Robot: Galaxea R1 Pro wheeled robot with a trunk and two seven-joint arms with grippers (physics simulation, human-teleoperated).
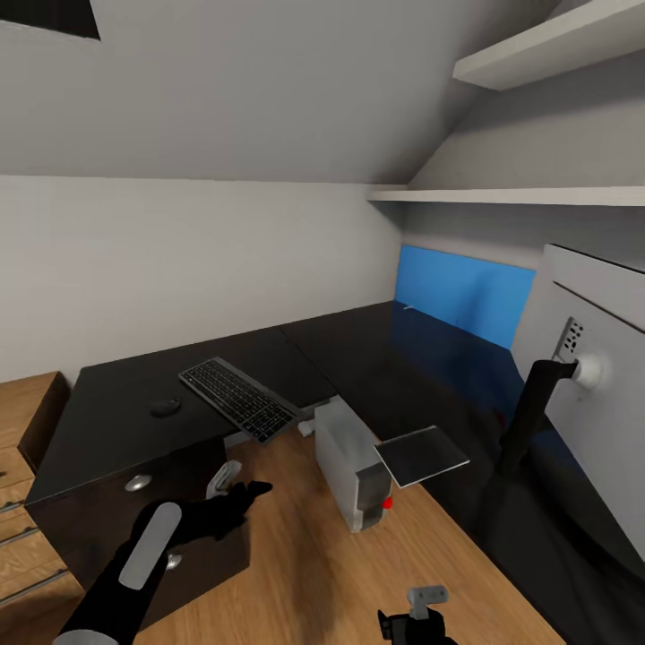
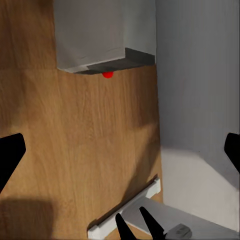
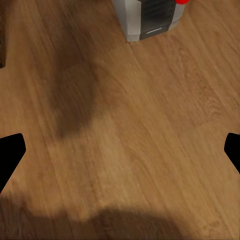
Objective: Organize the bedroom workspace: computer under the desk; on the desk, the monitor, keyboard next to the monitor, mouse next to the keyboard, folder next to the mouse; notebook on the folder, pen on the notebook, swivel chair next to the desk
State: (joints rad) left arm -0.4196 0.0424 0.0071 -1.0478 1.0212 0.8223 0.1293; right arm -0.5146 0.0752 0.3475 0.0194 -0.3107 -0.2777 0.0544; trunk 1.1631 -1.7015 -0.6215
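On the left wing of the black L-shaped desk [image 1: 116, 421] lies a dark keyboard [image 1: 237, 399], with a small black mouse [image 1: 165, 407] just to its left. The white monitor [image 1: 596, 403] stands on the right wing, seen from behind, its black stand on the desktop. The grey computer tower [image 1: 354, 461] [image 2: 100, 35] [image 3: 150, 17] stands on the wooden floor in the desk's corner. My left gripper [image 1: 235, 491] [image 2: 120, 152] hangs open over the floor in front of the desk drawers. My right gripper [image 1: 428, 605] [image 3: 120, 155] is open, low over bare floor.
A black drawer unit [image 1: 134, 528] with round knobs sits under the desk's left wing, beside wooden drawers [image 1: 22, 466]. A blue panel [image 1: 466, 300] leans at the back of the right wing. White shelves [image 1: 537, 54] hang above. Wooden floor [image 1: 296, 555] lies between the desk wings.
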